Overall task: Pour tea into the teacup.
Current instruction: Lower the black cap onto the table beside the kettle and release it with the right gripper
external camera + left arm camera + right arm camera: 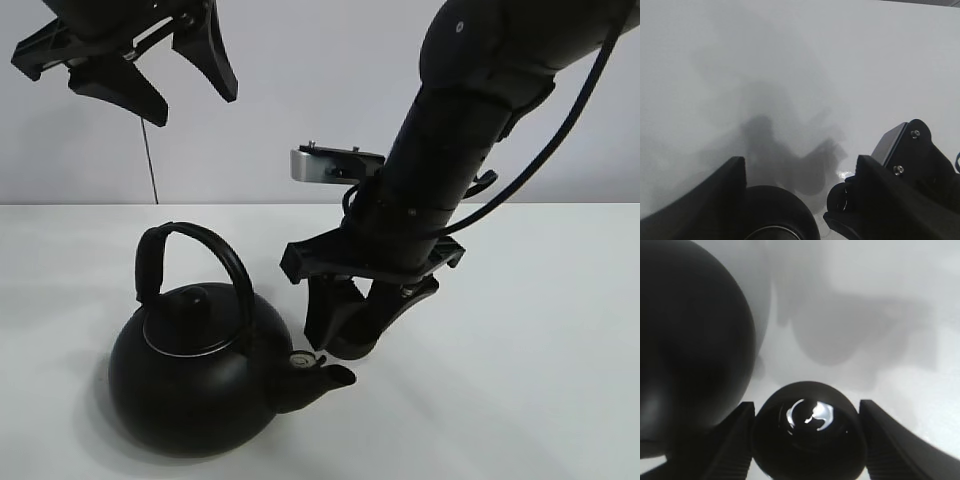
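Your right jaws sit against both sides of the teacup point(807, 440), seemingly gripping it (the dark makes contact hard to confirm). The cup is low by the bench point(540, 380), just right of the kettle point(190, 390) spout point(325, 380). Your left jaws hang wide apart and hold nothing, high above the kettle's far left.

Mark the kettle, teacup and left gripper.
kettle point(190, 400), exterior high view, on its round body.
teacup point(809, 445), right wrist view, on its dark middle below the glint.
left gripper point(190, 100), exterior high view, in the gap between its open fingers.
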### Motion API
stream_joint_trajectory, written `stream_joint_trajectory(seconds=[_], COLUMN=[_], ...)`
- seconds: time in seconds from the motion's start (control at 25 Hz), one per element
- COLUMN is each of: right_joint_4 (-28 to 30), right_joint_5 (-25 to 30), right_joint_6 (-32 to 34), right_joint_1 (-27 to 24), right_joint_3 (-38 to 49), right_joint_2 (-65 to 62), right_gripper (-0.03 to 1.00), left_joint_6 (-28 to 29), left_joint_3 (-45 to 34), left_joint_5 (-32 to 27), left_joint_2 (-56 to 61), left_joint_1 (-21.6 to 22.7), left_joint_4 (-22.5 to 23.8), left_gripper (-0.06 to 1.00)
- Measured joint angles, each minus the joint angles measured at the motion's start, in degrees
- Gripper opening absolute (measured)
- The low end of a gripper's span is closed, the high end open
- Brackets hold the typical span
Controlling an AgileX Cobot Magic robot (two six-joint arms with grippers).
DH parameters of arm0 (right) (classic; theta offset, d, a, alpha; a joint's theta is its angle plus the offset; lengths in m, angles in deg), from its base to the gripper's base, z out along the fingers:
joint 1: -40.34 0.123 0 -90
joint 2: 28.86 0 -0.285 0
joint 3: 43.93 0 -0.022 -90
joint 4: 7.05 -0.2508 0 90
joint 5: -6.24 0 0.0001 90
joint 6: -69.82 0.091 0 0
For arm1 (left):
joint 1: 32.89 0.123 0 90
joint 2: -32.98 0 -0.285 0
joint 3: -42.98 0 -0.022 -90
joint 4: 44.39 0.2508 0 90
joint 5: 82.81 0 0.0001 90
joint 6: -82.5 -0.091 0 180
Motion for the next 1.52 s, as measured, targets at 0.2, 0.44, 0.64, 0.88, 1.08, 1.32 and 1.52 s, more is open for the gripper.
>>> stream_joint_trajectory(seconds=[0.2, 0.44, 0.64, 0.88, 1.08, 1.32, 1.52], right_joint_4=[-0.2, -0.2, -0.6, -1.3, -1.5, -1.5, -1.5], right_joint_5=[-1.6, -3.9, -4.1, -4.3, -4.3, -4.1, -3.5], right_joint_6=[0.0, 0.0, 0.0, 0.0, 0.0, 0.0, 0.0], right_joint_1=[0.0, 0.0, 0.0, 0.0, 0.0, 0.0, 0.0], right_joint_3=[0.0, 0.0, 0.0, 0.0, -0.2, -0.2, -0.2], right_joint_2=[2.0, 2.2, 3.8, 5.0, 5.1, 5.1, 5.1], right_gripper=[0.4, 0.4, 0.4, 0.4, 0.4, 0.4, 0.43], left_joint_6=[0.0, 0.0, 0.0, 0.0, 0.0, 0.0, 0.0], left_joint_3=[0.0, 0.0, 0.0, 0.0, 0.0, 0.0, 0.0], left_joint_5=[0.0, 0.0, 0.0, 0.0, 0.0, 0.0, 0.0], left_joint_2=[0.0, 0.0, 0.0, 0.0, 0.0, 0.0, 0.0], left_joint_1=[0.0, 0.0, 0.0, 0.0, 0.0, 0.0, 0.0], left_joint_4=[0.0, 0.0, 0.0, 0.0, 0.0, 0.0, 0.0], left_gripper=[0.46, 0.46, 0.46, 0.46, 0.46, 0.46, 0.46])
